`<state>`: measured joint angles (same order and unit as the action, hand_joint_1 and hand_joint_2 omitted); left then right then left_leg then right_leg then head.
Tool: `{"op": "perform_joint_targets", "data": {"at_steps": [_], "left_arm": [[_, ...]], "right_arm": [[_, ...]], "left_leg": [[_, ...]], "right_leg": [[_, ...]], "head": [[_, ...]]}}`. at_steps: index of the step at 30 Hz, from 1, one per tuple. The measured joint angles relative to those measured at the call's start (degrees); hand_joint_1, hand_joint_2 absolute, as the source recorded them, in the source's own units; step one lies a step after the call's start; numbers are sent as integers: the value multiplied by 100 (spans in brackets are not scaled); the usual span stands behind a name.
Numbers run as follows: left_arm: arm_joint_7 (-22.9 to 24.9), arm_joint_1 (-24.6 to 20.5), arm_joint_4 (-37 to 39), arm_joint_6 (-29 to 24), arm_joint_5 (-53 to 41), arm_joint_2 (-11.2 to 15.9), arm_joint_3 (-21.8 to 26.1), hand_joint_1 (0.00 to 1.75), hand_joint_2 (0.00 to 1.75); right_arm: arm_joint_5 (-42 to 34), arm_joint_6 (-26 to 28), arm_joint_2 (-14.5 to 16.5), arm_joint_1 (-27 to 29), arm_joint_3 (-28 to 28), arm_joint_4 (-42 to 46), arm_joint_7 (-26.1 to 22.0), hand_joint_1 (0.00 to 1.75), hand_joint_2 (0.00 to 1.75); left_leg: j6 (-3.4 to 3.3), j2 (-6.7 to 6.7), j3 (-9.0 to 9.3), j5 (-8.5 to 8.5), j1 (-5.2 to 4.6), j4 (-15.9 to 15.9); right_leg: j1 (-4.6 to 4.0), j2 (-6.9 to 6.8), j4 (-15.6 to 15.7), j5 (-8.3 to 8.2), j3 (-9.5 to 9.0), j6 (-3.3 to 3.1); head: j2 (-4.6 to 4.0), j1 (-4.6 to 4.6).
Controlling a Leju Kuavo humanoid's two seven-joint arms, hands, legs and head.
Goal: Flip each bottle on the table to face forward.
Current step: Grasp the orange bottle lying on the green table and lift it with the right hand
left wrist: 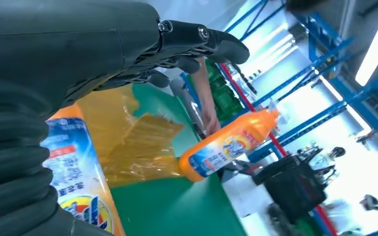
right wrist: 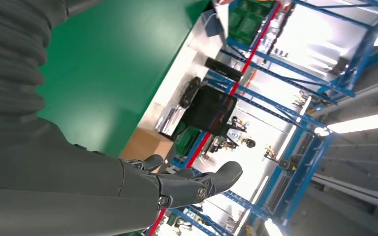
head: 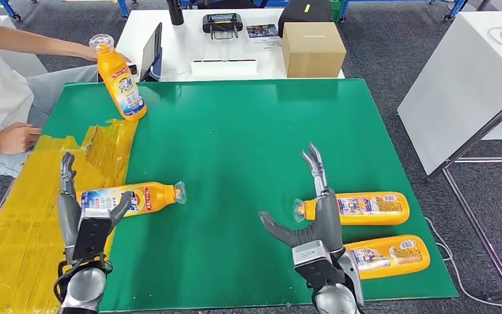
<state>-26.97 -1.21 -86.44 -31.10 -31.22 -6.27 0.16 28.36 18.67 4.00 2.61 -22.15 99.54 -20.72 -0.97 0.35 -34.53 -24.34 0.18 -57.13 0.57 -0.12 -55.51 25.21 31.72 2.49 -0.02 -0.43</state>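
Observation:
Several orange bottles with blue-white labels are on the green mat (head: 248, 144). One bottle (head: 131, 198) lies on its side, cap pointing right, its label end well below the thumb and raised fingers of my left hand (head: 85, 212); the fingers are spread and not closed around it. That bottle's label (left wrist: 81, 187) lies well below the left hand (left wrist: 78, 59). Another bottle (head: 119, 78) (left wrist: 229, 145) stands upright at the far left corner, by a person's hand. Two bottles (head: 366, 208) (head: 387, 255) lie at the right, beside my right hand (head: 317, 219) (right wrist: 128, 187), whose fingers are straight and apart, holding nothing.
A person (head: 0, 78) sits at the left edge, one arm reaching to the standing bottle, the other hand (head: 16, 137) by the yellow taped area (head: 33, 196). Behind the mat are a tablet (head: 151, 52), a cardboard box (head: 312, 49) and a black device (head: 222, 23). A white table (head: 470, 85) stands right.

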Motion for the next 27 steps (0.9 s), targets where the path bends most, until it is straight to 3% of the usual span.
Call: {"op": "perform_joint_targets", "data": {"at_steps": [6, 11, 16, 22, 27], "left_arm": [[-29, 145, -389, 266, 246, -33, -3, 0, 175], [-90, 400, -799, 1481, 1381, -91, 3, 0, 175], [-56, 588, -1141, 2263, 2000, -184, 13, 0, 175], [-31, 603, -1201, 2492, 2142, -244, 63, 0, 175], [-31, 585, -1183, 2514, 2147, -274, 63, 0, 175]], "right_arm": [[261, -16, -151, -7, 9, 8, 154, 0, 175], [1564, -315, -495, -51, 55, 5, 871, 0, 175], [2741, -781, -1018, -131, 231, -79, 1535, 0, 175], [3191, -1167, -1878, -220, 558, -515, 1668, 0, 175], [3420, -1168, -2220, -331, 805, -984, 1740, 0, 175]], "left_leg": [[0, 2, 1, 0, 3, 0], [0, -2, -3, 0, 0, 0], [-2, -7, -4, -1, -7, -1], [-3, -24, -4, -1, -8, -2], [-3, -24, -3, 0, -7, -3]], "right_leg": [[-3, 0, -1, 0, -2, 0], [0, -1, 0, 0, -1, 0], [6, -2, 2, 0, -1, 1], [6, -10, 2, -1, -4, 2], [5, -9, 2, -2, -4, 3]], "head": [[0, -1], [0, 1], [0, -1], [0, -1], [0, -3]]}}
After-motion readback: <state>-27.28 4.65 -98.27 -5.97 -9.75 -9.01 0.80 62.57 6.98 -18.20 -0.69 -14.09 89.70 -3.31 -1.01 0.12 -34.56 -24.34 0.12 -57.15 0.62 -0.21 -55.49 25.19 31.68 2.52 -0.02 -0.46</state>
